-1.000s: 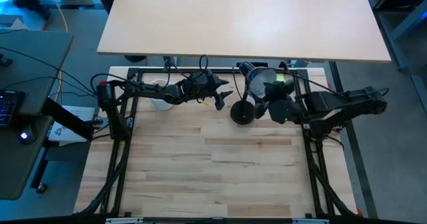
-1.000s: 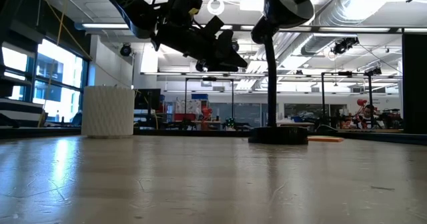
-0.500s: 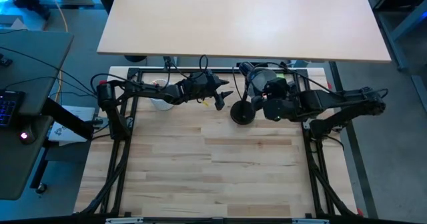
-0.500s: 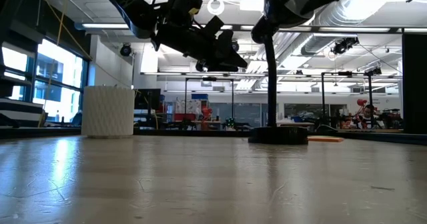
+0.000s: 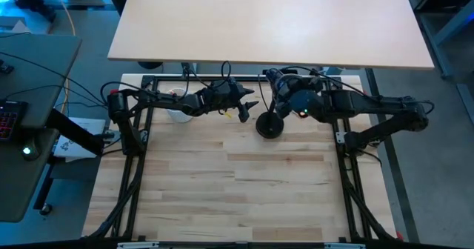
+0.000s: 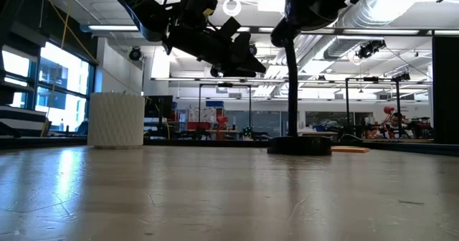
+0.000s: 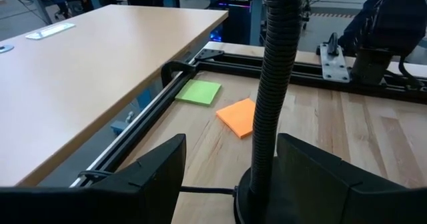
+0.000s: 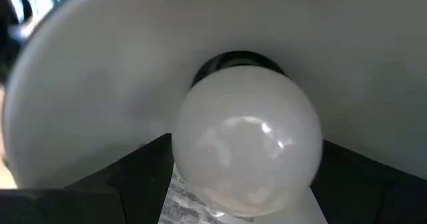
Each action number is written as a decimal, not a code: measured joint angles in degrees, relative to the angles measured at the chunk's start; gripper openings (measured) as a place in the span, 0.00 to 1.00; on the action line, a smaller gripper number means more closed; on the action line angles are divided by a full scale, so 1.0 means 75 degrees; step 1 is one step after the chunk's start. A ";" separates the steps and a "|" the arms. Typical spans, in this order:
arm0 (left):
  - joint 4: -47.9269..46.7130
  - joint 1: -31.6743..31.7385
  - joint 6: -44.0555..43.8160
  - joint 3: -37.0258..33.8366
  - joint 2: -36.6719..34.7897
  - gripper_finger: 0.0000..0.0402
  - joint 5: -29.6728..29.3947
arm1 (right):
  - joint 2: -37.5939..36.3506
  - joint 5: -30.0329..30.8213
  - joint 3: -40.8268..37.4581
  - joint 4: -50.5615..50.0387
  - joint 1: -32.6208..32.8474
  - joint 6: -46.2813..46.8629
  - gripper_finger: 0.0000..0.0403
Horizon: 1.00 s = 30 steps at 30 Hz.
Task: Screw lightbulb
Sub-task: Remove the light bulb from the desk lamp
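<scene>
A: What's biggest in front of my left gripper (image 5: 248, 105)?

B: The pale butcher-block wooden table (image 5: 237, 182) under it, then the black desk lamp with its ribbed gooseneck stem (image 7: 275, 77) rising straight ahead between my fingers. My left fingers (image 7: 153, 167) stand apart, one each side of the stem, gripping nothing that I can see.

A: And my right gripper (image 5: 285, 93)?

B: It's pushed up against the lamp's shade (image 8: 120, 71), pale on the inside. The small white frosted round lightbulb (image 8: 247, 141) sits between my right fingers (image 8: 137, 167), its far end at the dark socket (image 8: 237, 61) in the middle of the shade. I read that as clamped on the bulb.

A: Anything else near the left gripper?

B: Beyond the stem lie an orange sticky note (image 7: 239, 117) and, farther off, a green sticky note (image 7: 199, 91). Behind my left arm stands a white ribbed cup (image 6: 116, 119).
</scene>
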 joint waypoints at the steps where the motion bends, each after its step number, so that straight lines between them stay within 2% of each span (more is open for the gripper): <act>1: -0.0001 0.0000 0.0001 0.0000 0.0000 0.57 0.0002 | 0.0000 -0.0135 0.0000 0.0002 -0.0058 -0.0380 0.77; 4: 0.0001 0.0000 0.0003 0.0000 0.0000 0.57 -0.0001 | 0.0000 -0.0472 0.0000 0.0038 -0.0192 -0.1777 0.77; 7: 0.0001 0.0000 0.0003 0.0000 0.0000 0.57 -0.0001 | 0.0000 -0.0537 0.0000 0.0027 -0.0196 -0.3739 0.77; 15: 0.0001 0.0000 -0.0020 0.0000 0.0000 0.57 -0.0001 | 0.0000 0.0012 0.0000 -0.0112 -0.0184 -0.9162 0.77; 17: 0.0001 0.0000 -0.0050 0.0000 0.0000 0.57 -0.0001 | 0.0000 0.0351 0.0000 -0.0207 -0.0079 -1.0451 0.77; 21: 0.0001 0.0000 -0.0071 0.0000 0.0000 0.57 -0.0001 | 0.0064 0.1953 -0.0001 -0.0087 0.0176 -1.2359 0.77; 22: -0.0001 0.0001 -0.0073 0.0000 0.0000 0.57 -0.0001 | 0.0064 0.2205 -0.0003 -0.0085 0.0258 -1.2526 0.77; 24: 0.0001 0.0000 -0.0074 0.0000 0.0000 0.57 -0.0001 | 0.0057 0.2345 -0.0003 -0.0054 0.0433 -1.2103 0.77; 30: -0.0038 0.0000 -0.0134 0.0000 0.0000 0.57 -0.0002 | -0.0193 0.2250 -0.0003 -0.0679 0.0921 -0.9012 0.77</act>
